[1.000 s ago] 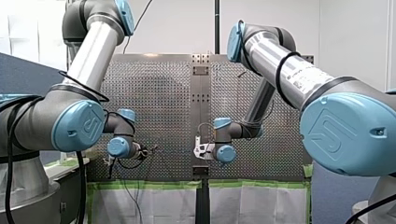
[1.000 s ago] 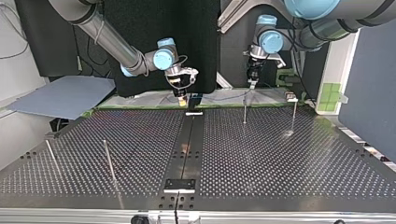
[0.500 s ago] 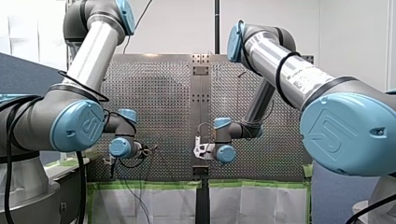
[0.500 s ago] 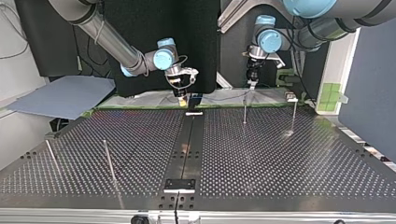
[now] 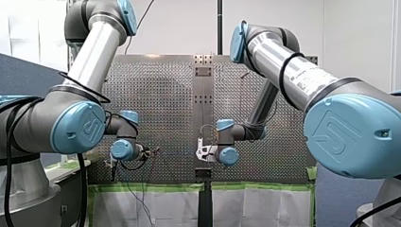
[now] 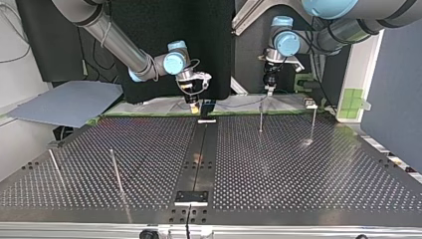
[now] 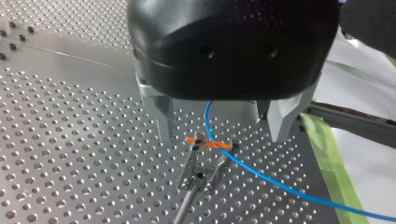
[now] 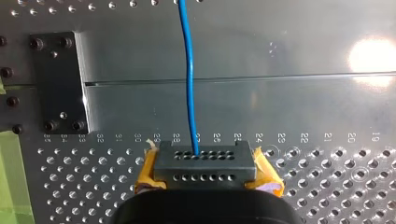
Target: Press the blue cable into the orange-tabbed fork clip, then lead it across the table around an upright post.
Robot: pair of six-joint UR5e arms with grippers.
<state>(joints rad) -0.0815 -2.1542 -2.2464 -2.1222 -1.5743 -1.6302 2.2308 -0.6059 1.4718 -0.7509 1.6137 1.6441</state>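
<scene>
In the left wrist view the blue cable comes down from under my left gripper and lies in the orange-tabbed fork clip, then trails away over the plate. The metal fingers stand wide apart on either side of the clip and touch nothing. In the right wrist view my right gripper has its yellow pads shut on a dark perforated end block, and the cable runs straight ahead from it. In the top view my left gripper hangs over the far edge and my right gripper is near the centre strip.
Thin upright posts stand on the perforated table: two at the top view's right, close to my left gripper, and two at its left. A dark centre strip splits the plate. Green tape lines the table edge.
My left wrist has shifted very slightly near the clip. The right arm and the block in its grip have not moved.
</scene>
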